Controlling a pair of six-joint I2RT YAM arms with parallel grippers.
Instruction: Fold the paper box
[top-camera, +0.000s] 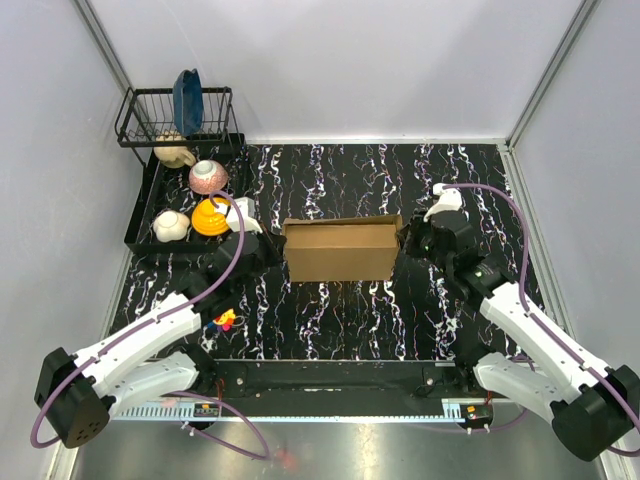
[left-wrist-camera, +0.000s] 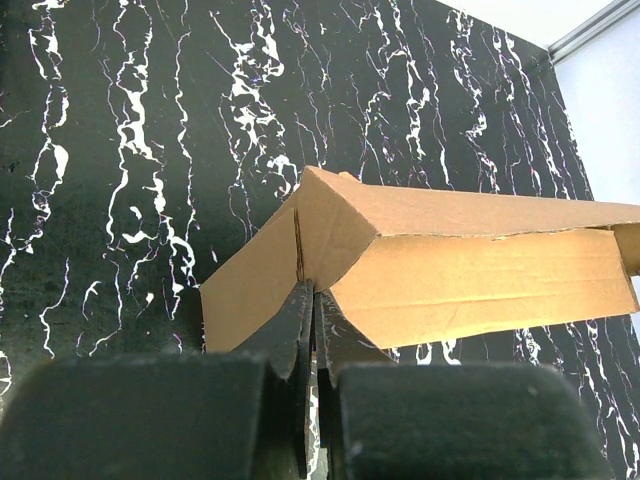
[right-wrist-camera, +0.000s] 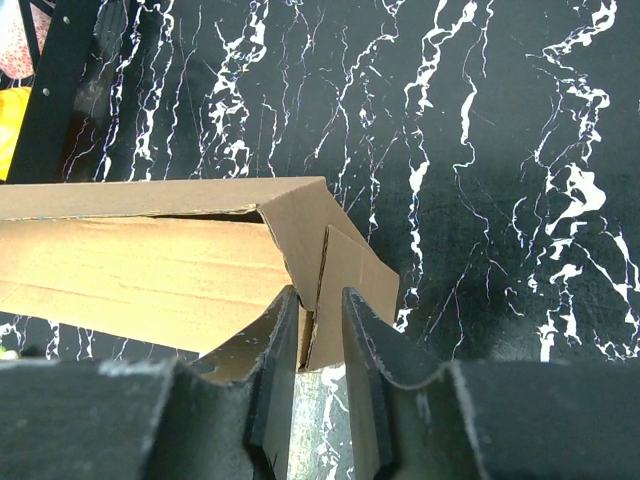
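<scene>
The paper box (top-camera: 340, 252) stands at the centre of the black marbled table (top-camera: 330, 320), with its long side running from 9 to 3 o'clock. The left gripper (top-camera: 268, 248) is at its 9 o'clock end and the right gripper (top-camera: 408, 238) at its 3 o'clock end.

I judge that the step in hand is the tucking of the two ends, with the long walls already raised. The next move calls for both arms to push the ends inward together, so that the box does not slide or twist.

Only the wrist views show the grasp. On the left, the fingers are pressed together on the edge of the left end flap (left-wrist-camera: 330, 235). On the right, the fingers are part open around the right end flap (right-wrist-camera: 345, 275), which stands between them. The top view shows the dish rack (top-camera: 175, 110) with bowls (top-camera: 208, 176) at 10 o'clock, well apart from the box.
</scene>
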